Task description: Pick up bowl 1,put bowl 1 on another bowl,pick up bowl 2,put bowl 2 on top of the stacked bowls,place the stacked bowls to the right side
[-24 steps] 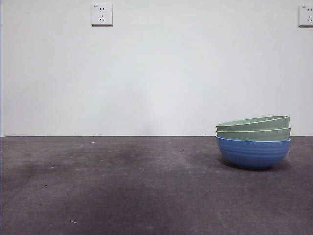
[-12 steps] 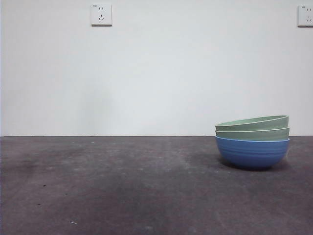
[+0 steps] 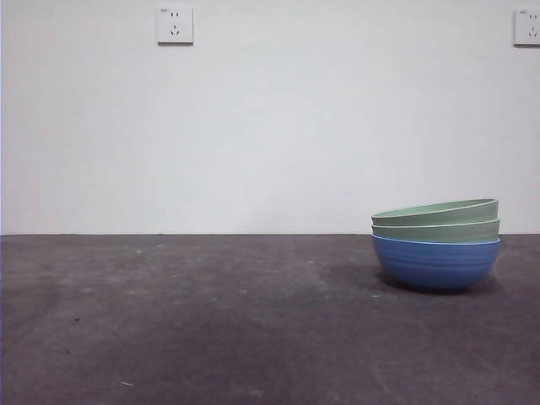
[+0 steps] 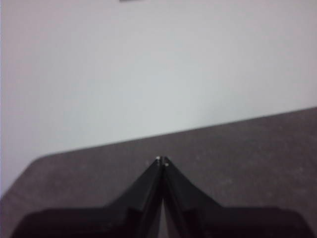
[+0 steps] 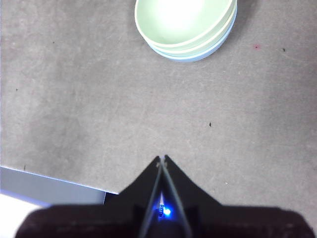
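The stacked bowls stand on the right of the table in the front view: a blue ribbed bowl (image 3: pixel 435 263) at the base, a pale green bowl (image 3: pixel 436 230) nested in it, and a second pale green bowl (image 3: pixel 435 212) tilted on top. The right wrist view looks down on the same stack (image 5: pixel 185 25). My right gripper (image 5: pixel 162 158) is shut and empty, well clear of the stack, high above the table. My left gripper (image 4: pixel 162 160) is shut and empty, facing the wall, with no bowl near it. Neither arm appears in the front view.
Dark grey table surface (image 3: pixel 211 321) spreads to the left of the stack. A white wall behind carries two sockets (image 3: pixel 175 24) (image 3: pixel 526 27). The table's edge (image 5: pixel 49 181) lies near my right gripper in the right wrist view.
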